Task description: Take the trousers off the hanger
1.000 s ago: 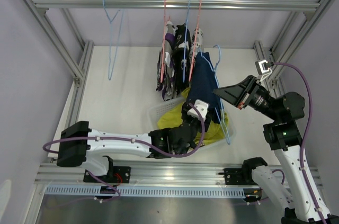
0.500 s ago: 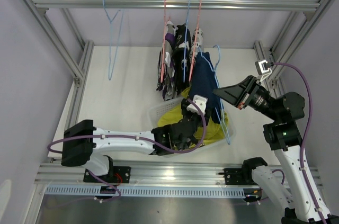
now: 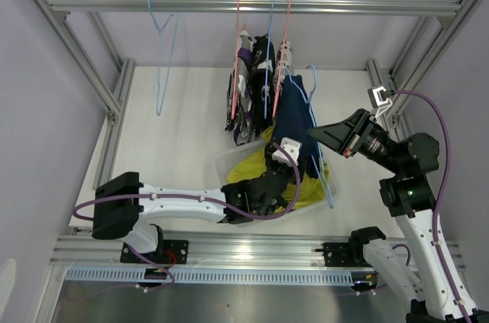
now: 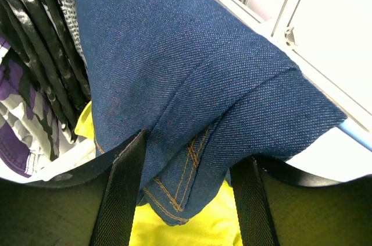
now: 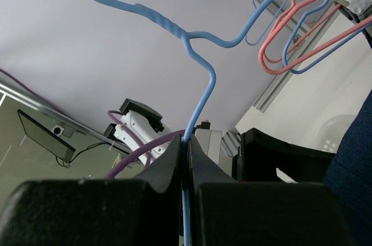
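Left gripper (image 4: 189,161): spread around the navy trousers (image 4: 192,66) hem | Right gripper (image 5: 187,156): pinching the blue hanger (image 5: 200,92) they hang on | Risk: if you tug hard, the hanger could slip out.

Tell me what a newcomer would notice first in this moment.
Navy trousers hang mid-scene from a blue hanger whose wire the right arm pinches in shut jaws. The left arm reaches in from the near side, jaws open either side of the navy hem, above yellow trousers in a basket. Behind, patterned trousers crowd the rail.
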